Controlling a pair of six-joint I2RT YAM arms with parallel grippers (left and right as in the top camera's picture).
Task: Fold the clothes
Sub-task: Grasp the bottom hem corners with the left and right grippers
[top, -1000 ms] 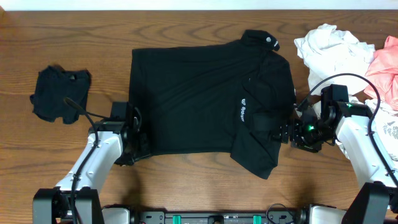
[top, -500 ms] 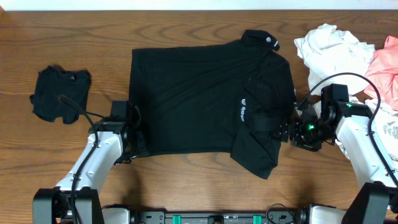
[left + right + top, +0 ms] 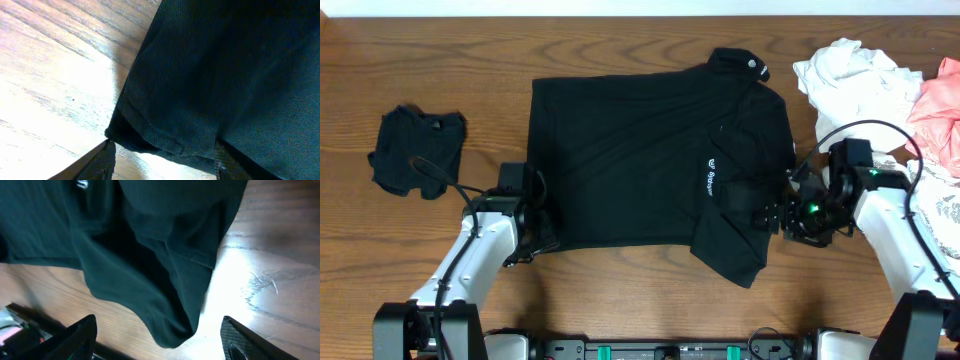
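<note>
Right at the near edge of the tabletop (image 3: 620, 295), both arms reach in from their bases. The left gripper (image 3: 544, 228) is low at the near-left corner of the black shirt (image 3: 640, 150), and it's released. In its wrist view the two fingers (image 3: 95, 165) stand wide apart, with the hem corner lying loose between them on the wood, nothing pinched.

Over on the right, the right gripper (image 3: 767, 213) is at the shirt's sleeve (image 3: 730, 250), which flops out toward the near edge. The jaws are spread there too. The wrist camera shows a dark fold of sleeve sagging between the fingers (image 3: 75, 337), neither one pressing on it.

The shirt itself is spread out mostly flat across the middle of the tabletop, with a small white logo (image 3: 712, 176) on the chest. Its other sleeve points at the far edge and carries little white marks (image 3: 753, 68).

Off to the left, well apart from the shirt, sits a small black garment (image 3: 417, 150), crumpled. In the far-right corner there's a heap: a white garment (image 3: 845, 75) bunched up, and a pink garment (image 3: 940, 110) touching it at the right edge. A pale piece (image 3: 948, 212) lies nearer, behind the right arm; I can't make out its print.
</note>
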